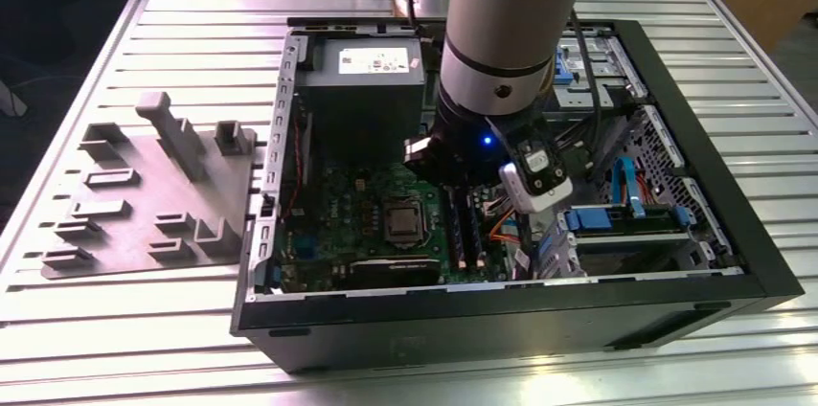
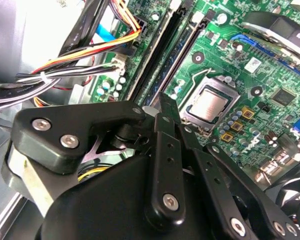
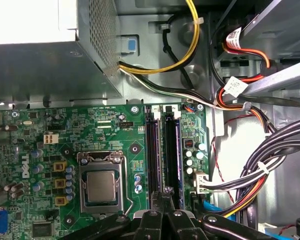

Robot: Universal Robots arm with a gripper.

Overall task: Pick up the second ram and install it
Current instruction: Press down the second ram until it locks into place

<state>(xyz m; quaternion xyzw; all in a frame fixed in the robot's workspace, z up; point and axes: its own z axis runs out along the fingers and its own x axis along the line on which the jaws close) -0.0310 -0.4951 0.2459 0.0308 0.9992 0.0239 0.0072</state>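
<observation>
One gripper (image 3: 165, 192), fingertips partly hidden.

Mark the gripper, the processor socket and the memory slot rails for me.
gripper (image 3: 166, 192): first wrist view, between its fingertips over the slots.
processor socket (image 3: 101, 186): first wrist view, middle of the metal lid.
memory slot rails (image 3: 153, 150): first wrist view, midway along one black rail.

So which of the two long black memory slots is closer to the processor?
The slot right beside the processor socket; the other slot lies farther off, on the side of the bundled cables.
</observation>
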